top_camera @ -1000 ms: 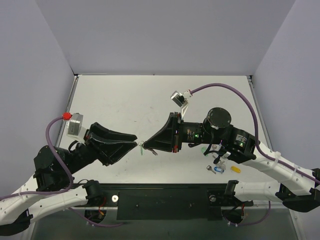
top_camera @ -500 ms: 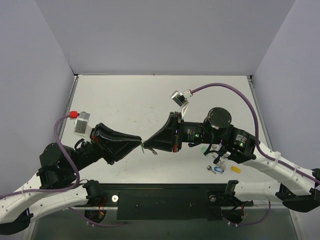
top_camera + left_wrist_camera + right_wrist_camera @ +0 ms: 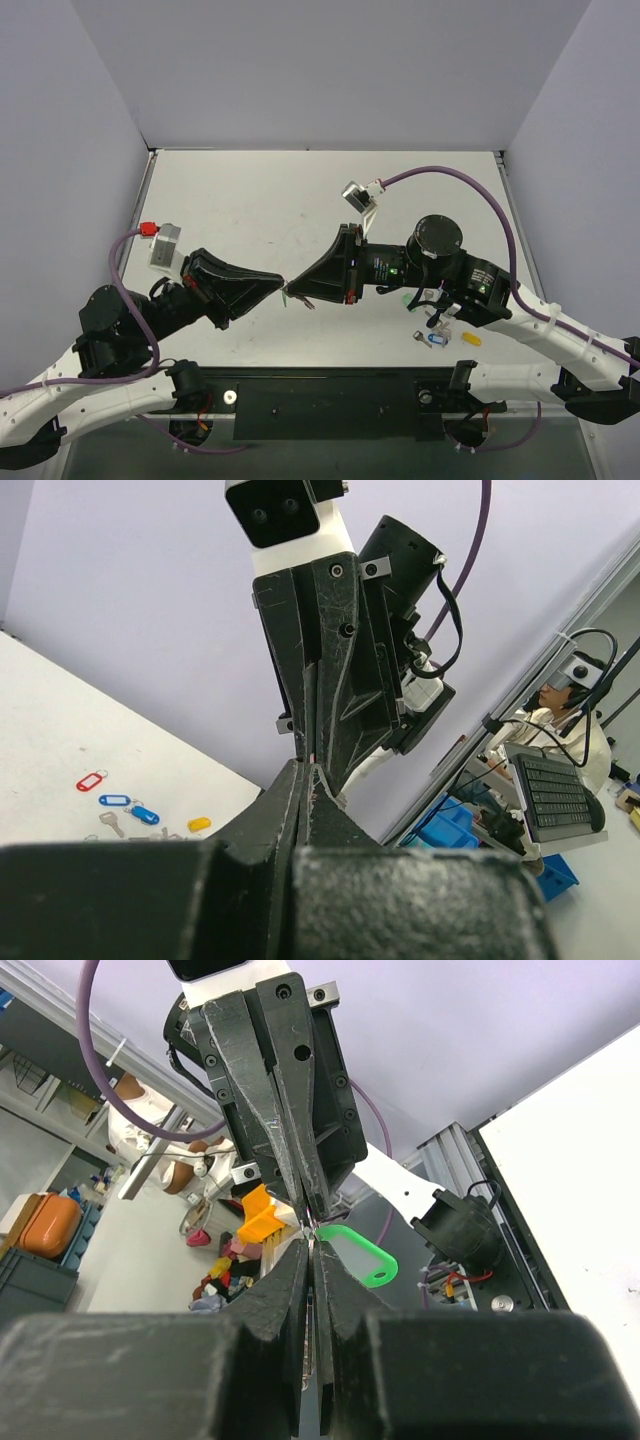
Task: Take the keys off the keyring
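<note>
Above the table's middle my two grippers meet tip to tip. The right gripper (image 3: 290, 291) (image 3: 312, 1242) is shut on the keyring, a thin metal edge just showing between its jaws. The left gripper (image 3: 279, 283) (image 3: 305, 766) is shut too, its tips pinched at the same spot on the ring. The green key (image 3: 358, 1253) (image 3: 285, 298) tag hangs free beside the joined tips. The bare silver key (image 3: 306, 303) dangles just under the right gripper. In the left wrist view the fingers hide the ring itself.
Loose key tags lie on the table by the right arm: a small pile (image 3: 435, 336) and a yellow tag (image 3: 472, 340). The left wrist view shows them as a red tag (image 3: 90, 780), blue tags (image 3: 130, 807), and the yellow tag (image 3: 199, 824).
The left gripper has moved right to the right gripper's tips and closed there. The right arm has held still with the ring.
</note>
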Controlling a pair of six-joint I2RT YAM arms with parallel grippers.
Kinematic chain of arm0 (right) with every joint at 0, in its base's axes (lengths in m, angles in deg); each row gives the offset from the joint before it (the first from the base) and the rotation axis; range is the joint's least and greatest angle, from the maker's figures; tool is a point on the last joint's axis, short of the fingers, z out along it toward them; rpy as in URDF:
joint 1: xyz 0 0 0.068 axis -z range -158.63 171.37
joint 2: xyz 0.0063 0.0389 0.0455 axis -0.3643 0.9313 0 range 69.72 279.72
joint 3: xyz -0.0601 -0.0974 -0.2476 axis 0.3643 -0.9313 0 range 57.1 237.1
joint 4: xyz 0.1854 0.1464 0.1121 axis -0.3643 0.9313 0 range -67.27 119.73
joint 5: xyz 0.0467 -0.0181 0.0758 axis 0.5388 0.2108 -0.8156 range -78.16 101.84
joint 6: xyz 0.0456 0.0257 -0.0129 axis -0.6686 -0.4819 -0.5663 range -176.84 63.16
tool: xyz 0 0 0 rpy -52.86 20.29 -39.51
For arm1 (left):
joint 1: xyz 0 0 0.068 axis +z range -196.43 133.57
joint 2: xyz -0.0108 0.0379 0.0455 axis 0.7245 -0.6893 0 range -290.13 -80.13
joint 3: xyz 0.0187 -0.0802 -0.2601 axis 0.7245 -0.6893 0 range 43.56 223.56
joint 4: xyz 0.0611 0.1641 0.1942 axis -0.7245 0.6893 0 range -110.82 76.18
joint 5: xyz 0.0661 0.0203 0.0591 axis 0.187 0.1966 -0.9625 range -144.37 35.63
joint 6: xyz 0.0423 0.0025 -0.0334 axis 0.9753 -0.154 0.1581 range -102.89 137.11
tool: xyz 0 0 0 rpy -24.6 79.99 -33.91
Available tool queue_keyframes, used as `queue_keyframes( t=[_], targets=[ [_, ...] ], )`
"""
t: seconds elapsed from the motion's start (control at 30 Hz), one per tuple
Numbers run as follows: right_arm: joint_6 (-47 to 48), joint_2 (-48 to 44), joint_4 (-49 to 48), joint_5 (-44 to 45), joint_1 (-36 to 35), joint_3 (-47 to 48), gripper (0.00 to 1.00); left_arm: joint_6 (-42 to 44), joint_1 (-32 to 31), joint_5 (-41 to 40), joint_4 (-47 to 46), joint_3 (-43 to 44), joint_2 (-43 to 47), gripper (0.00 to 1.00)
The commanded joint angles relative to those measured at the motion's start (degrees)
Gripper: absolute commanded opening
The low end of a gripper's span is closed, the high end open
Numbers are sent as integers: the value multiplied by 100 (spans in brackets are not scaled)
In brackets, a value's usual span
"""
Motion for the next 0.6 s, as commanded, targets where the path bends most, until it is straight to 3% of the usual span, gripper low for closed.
queue_keyframes(
  t=[0.0, 0.57],
  targets=[
    [6, -78, -441, -41, -35, 23, 0, 137, -15, 20, 324, 305, -134, 0],
    [296, -87, 201, -5, -52, 252, 0, 735, -15, 881, 1669, 913, -714, 0]
  ],
)
